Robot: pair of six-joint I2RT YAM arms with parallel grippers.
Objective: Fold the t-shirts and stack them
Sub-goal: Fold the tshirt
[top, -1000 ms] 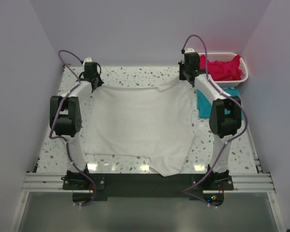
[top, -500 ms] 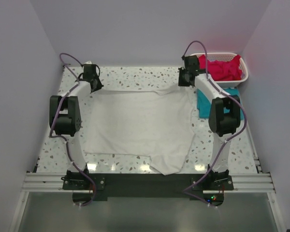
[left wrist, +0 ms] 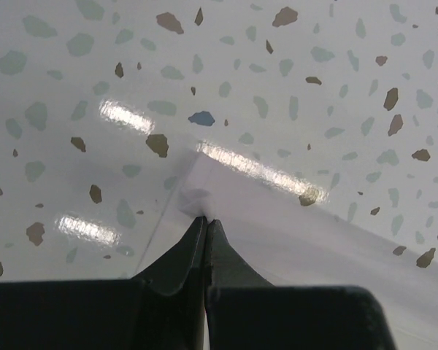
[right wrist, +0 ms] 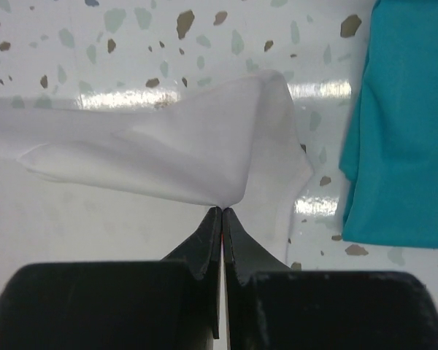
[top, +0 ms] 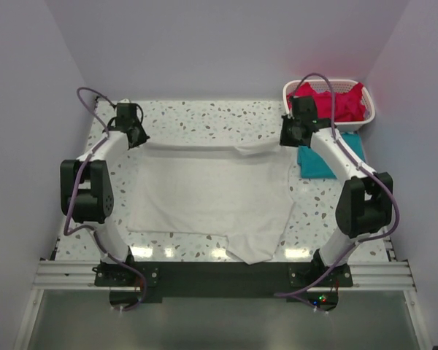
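Observation:
A white t-shirt [top: 212,193] lies spread over the middle of the speckled table, its far edge pulled taut between my two grippers. My left gripper [top: 136,138] is shut on the shirt's far-left corner [left wrist: 204,191], pinched at the fingertips [left wrist: 206,219]. At the far-right corner, my right gripper [top: 288,137] is shut on a lifted fold of the white cloth [right wrist: 204,153], the tips [right wrist: 223,210] closed tight. A folded teal t-shirt [top: 323,157] lies just right of it, also seen in the right wrist view [right wrist: 401,138]. Red-pink t-shirts [top: 336,102] fill the basket.
A white lattice basket [top: 365,117] stands at the back right corner, against the wall. The shirt's near hem [top: 255,255] hangs toward the black rail at the table's front edge. Purple walls close in on both sides.
Both grippers have moved outward and slightly nearer, the left to the left and the right to the right, stretching the shirt's far edge into a straight line.

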